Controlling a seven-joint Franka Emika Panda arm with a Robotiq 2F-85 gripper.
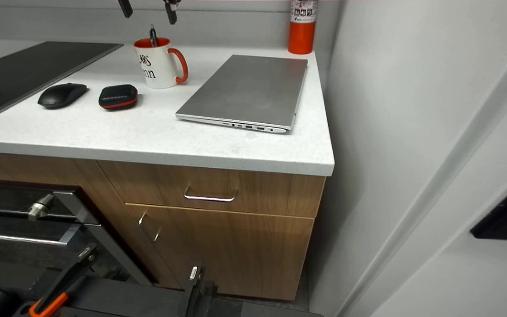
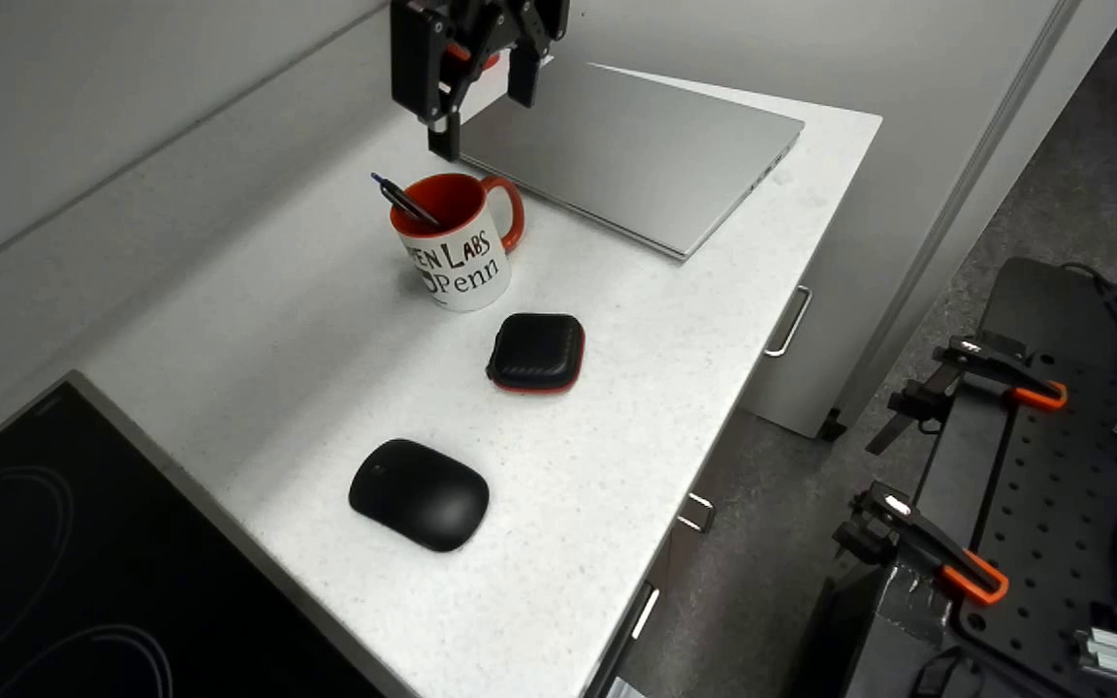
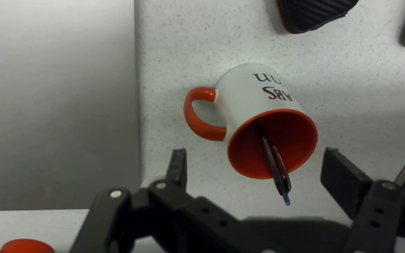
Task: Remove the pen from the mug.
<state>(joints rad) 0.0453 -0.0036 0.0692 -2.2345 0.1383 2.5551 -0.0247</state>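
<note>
The white mug with red handle and rim stands upright on the counter in both exterior views (image 1: 159,68) (image 2: 466,271) and in the wrist view (image 3: 248,95). The thin dark pen leans inside it, its blue-tipped upper end sticking out past the rim (image 1: 153,36) (image 2: 410,206) (image 3: 276,168). The pen's lower end is hidden in the mug. My gripper (image 1: 149,17) (image 2: 483,126) (image 3: 254,151) is open and empty above the mug. In the wrist view the pen's top lies between the two spread fingers, apart from both.
A closed silver laptop (image 1: 253,88) (image 2: 636,145) lies on the handle side of the mug. A black case (image 1: 118,97) (image 2: 539,351) and a black mouse (image 1: 62,95) (image 2: 420,494) lie nearby. A red canister (image 1: 301,37) stands by the back wall. A black cooktop (image 2: 54,582) adjoins.
</note>
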